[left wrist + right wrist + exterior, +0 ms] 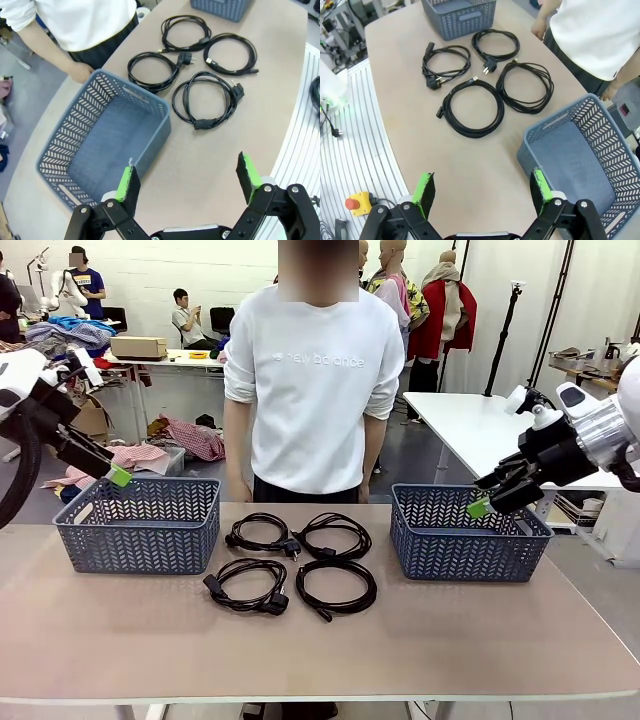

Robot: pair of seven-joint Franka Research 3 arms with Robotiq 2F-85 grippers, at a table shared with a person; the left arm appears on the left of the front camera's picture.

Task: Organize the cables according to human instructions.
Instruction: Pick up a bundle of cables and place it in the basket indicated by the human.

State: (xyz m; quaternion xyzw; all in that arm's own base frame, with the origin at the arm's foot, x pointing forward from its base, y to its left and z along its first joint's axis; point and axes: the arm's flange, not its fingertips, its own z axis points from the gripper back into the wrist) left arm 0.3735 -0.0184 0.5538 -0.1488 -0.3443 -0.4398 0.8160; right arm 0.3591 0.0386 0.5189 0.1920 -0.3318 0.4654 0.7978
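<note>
Bench (pixel 450 640) centre: four coiled cables (pixel 290 560), untouched.
They sit between my left end effector (pixel 186 167) and right end effector (pixel 482 176); both gape empty, neither clearly nearer.

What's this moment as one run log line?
left gripper: open, by left blue plastic basket | right gripper: open, by right blue basket | four coiled black power cables: untouched on beige table | person: far side

It looks like a robotics lab hall: a red emergency stop button (pixel 352 204) lies beside the table (pixel 450 630), and behind the person (pixel 312 390) stand more work tables (pixel 470 425), piled clothes (pixel 70 332) and a black tripod (pixel 505 340).
</note>
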